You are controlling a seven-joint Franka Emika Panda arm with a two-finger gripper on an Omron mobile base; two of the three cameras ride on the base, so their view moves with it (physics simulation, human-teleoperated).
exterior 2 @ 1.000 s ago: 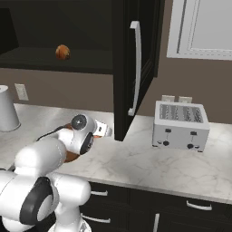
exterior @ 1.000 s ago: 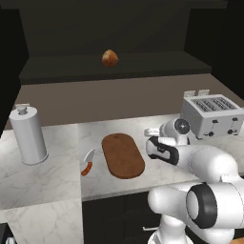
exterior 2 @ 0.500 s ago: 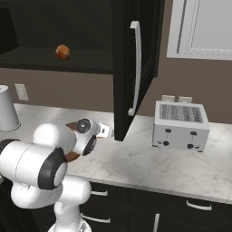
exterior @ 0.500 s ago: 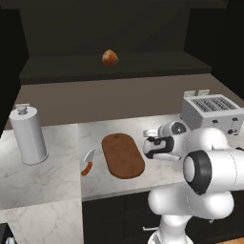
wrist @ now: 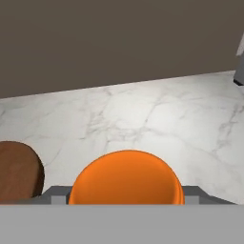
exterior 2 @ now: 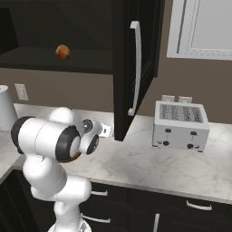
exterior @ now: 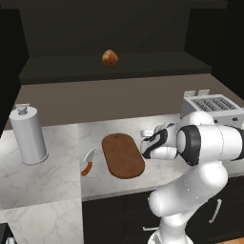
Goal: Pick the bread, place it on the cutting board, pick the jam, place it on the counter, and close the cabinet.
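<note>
The cabinet stands open, its door swung out over the counter. On its shelf lies one item, the bread, alone near the middle; the same roll shows in the right base view. No other contents can be made out in the dark interior.

The board lies flat on the counter and is bare. A knife rests just beside its left edge, a canister stands well apart to the left, and a toaster to the right.

The gripper hangs low by the board's right edge. In the hand view the jam sits close against the camera between the fingers, apparently held, though whether the jaws are clamped on it cannot be told.

Risks, as judged:
- The bread is not yet on the board; the first step appears undone.
- A loose grip could let the jar fall or roll on the marble.
- Setting the jar on the board would crowd the bread's place.
- The raised arm could strike the open door when reaching for the shelf.
</note>
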